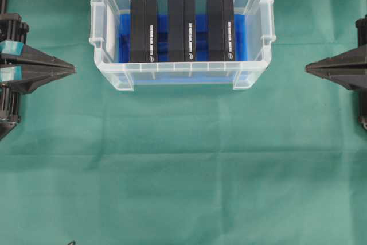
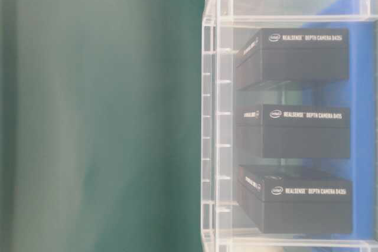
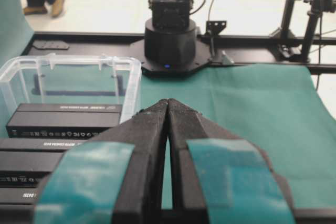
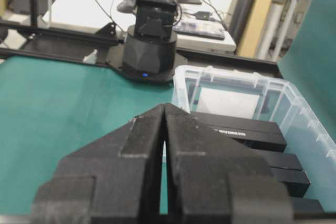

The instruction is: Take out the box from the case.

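Inside large clear plastic case (image 1: pixel 182 77): three black rectangular boxes (image 1: pixel 182 28) stood upright. Left hand (image 1: pixel 72 69), right hand (image 1: pixel 308 67) shut, empty; advised opening wide, descending over one box.

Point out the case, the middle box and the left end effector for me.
case (image 1: pixel 180 67), overhead view, near rim.
middle box (image 1: pixel 182 27), overhead view, top face.
left end effector (image 1: pixel 71 69), overhead view, closed tips.

Table-level cam cropped the case (image 2: pixel 218 116) on the right for me, and the green cloth (image 2: pixel 100 116) was blurry.
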